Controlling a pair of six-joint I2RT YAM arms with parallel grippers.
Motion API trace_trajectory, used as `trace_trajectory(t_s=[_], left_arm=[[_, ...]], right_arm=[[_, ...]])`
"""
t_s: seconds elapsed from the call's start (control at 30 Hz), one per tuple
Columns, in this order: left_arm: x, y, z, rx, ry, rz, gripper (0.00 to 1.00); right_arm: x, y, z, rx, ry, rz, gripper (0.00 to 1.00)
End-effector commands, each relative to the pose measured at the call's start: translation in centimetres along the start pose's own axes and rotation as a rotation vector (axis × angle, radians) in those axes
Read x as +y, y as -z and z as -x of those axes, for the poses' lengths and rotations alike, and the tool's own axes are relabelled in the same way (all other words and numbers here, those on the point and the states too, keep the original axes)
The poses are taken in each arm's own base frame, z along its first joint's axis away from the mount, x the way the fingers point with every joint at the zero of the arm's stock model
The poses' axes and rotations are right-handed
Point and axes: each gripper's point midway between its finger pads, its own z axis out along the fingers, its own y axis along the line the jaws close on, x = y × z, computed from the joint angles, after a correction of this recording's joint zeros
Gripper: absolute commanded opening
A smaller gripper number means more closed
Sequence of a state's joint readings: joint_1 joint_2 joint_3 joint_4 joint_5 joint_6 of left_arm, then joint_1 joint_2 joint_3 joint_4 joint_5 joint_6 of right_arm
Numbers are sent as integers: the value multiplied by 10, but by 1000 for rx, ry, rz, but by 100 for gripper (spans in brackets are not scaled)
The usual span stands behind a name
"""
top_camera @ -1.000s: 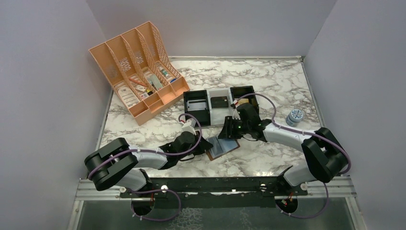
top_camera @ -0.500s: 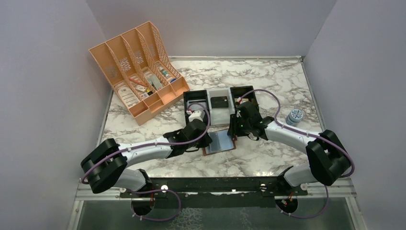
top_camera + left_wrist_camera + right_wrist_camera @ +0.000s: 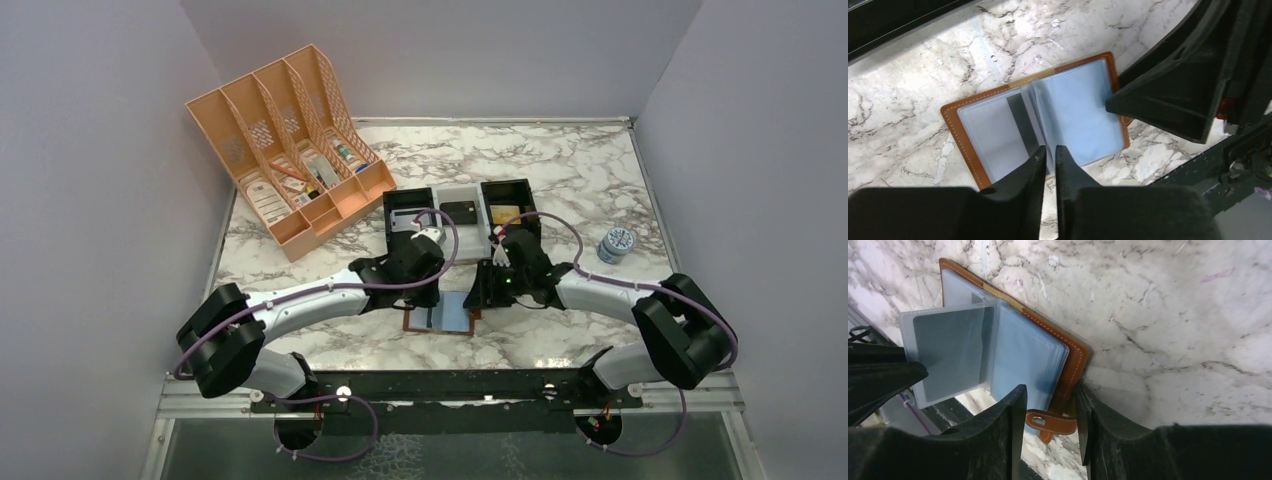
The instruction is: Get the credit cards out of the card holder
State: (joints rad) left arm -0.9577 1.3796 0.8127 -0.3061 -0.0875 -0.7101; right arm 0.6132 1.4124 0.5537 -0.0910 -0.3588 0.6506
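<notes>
The card holder [image 3: 432,318] [image 3: 983,131] [image 3: 1030,347] lies spread open on the marble, brown leather outside and pale blue pockets inside. My left gripper [image 3: 431,300] [image 3: 1050,150] is shut on the edge of a clear inner sleeve [image 3: 948,355] and holds it raised off the pockets. A grey credit card [image 3: 955,347] shows inside that sleeve. My right gripper [image 3: 481,297] [image 3: 1050,387] is open and straddles the holder's right edge. The snap tab [image 3: 1050,421] sits between its fingers, and one fingertip [image 3: 1115,102] rests on the right pocket.
Two black trays [image 3: 410,222] [image 3: 507,195] and a pale one [image 3: 460,232] stand just behind the holder. An orange file organiser [image 3: 285,150] fills the back left. A small blue-white jar [image 3: 617,243] sits at the right. Grey walls close in both sides.
The card holder has slid left toward the front and turned square to the table edge. The right gripper moved a little with it, and the left gripper has stayed almost in place over it.
</notes>
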Motion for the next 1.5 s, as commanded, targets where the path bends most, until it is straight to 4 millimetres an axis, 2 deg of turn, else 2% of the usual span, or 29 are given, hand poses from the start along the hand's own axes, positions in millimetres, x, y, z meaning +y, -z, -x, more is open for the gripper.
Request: trace_trajectory(t_s=[0.0,0.1,0.23,0.3,0.33,0.4,0.5,0.67,0.9,0.97,1.03,1.2,1.37,1.47], left_arm=[[-20,7,5,35,-65,-77,22],[-37,-2,-1,67,-81,-170,36],[-39,-21,-12,93,-45,-188,44],[-44,-24,-17,104,-38,-206,45],[-48,-25,-18,103,-37,-220,46],[-61,-20,-17,84,-48,-274,54],[-76,-8,-11,48,-63,-359,62],[-55,7,0,-33,-51,-261,73],[1,20,5,-102,-13,-65,75],[9,21,2,-100,13,-65,75],[14,20,0,-101,41,-90,75],[10,15,-2,-90,77,-178,75],[4,12,2,-88,82,-231,75],[-1,10,5,-85,85,-280,75]], right_arm=[[16,7,5,-24,-13,66,42],[11,10,13,-65,-11,23,45],[7,20,23,-148,-45,-14,49],[1,28,32,-207,-52,-63,50],[-1,33,36,-235,-56,-88,51],[-5,42,44,-288,-55,-119,52],[-2,51,51,-331,-58,-123,52],[20,51,51,-303,-29,-22,51],[58,46,39,-226,56,207,45],[63,42,34,-191,61,244,38],[64,37,29,-156,63,255,32],[61,25,17,-95,66,233,24],[53,13,2,-26,50,209,22],[42,5,-8,11,28,175,21]])
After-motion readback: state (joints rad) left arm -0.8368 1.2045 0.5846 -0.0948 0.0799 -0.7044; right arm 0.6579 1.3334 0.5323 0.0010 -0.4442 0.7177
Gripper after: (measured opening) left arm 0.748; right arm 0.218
